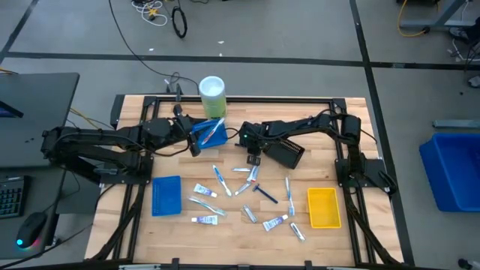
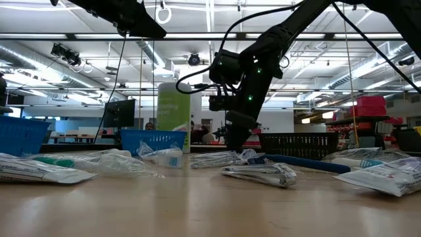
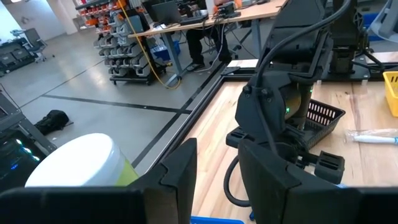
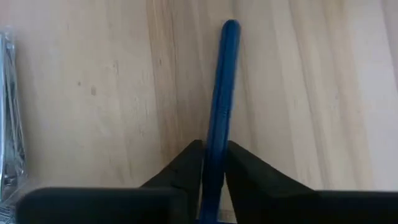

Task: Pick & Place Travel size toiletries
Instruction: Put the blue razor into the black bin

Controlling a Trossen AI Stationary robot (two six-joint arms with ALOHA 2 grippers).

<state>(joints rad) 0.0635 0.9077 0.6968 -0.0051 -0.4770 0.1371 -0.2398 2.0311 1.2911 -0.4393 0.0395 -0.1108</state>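
Most of the work is judged to remain. A scatter of small toiletries (image 1: 247, 196) is spread over the middle of the wooden surface (image 1: 232, 232): white tubes, slim toothbrushes and a dark blue razor (image 1: 264, 194) lie loose between the flat blue tray (image 1: 166, 196) and the yellow tray (image 1: 324, 208), and both of those trays are seen bare. A blue basket (image 1: 211, 133) stands on the table near the tall green-and-white cylinder (image 1: 212, 95), below the left end effector (image 1: 196, 142); its fingers (image 3: 180, 177) stand partly apart in the wrist view, and nothing is held between them. A white toothbrush already lies in that basket. The right end effector (image 4: 213, 163) is lowered over the far edge of the pile, just beside the black basket (image 1: 285, 153), and its fingers are closed tight on a slim blue handle (image 4: 222, 87), apparently a toothbrush or razor, held just above the wood. One item is thus in hand, not yet placed; the rest of the loose ones are still to be picked.
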